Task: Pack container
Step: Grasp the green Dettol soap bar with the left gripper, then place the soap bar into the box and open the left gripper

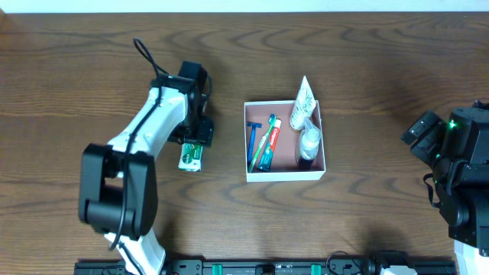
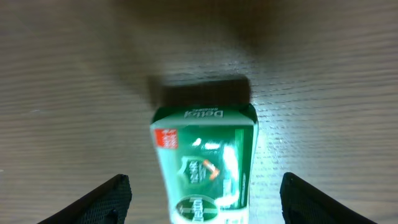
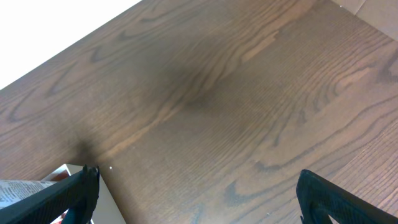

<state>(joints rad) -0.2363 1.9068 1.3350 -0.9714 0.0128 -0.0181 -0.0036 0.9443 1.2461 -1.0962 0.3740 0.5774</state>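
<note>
The left pincer [image 2: 205, 202] hangs released over the green packet [image 2: 205, 163], one finger wide of it on either side, neither touching. The packet lies flat on the tabletop [image 1: 92, 69]. The container [image 1: 284, 176] sits off to this pincer's right, near, already crowded with toiletries [image 1: 263, 145]. I reckon the danger is a shallow close: the fingers skid over the slick packet and nudge it away. Later, a careless drop could catch the thin wall. The right pincer [image 3: 199, 205] idles, spread wide over bare wood.
</note>
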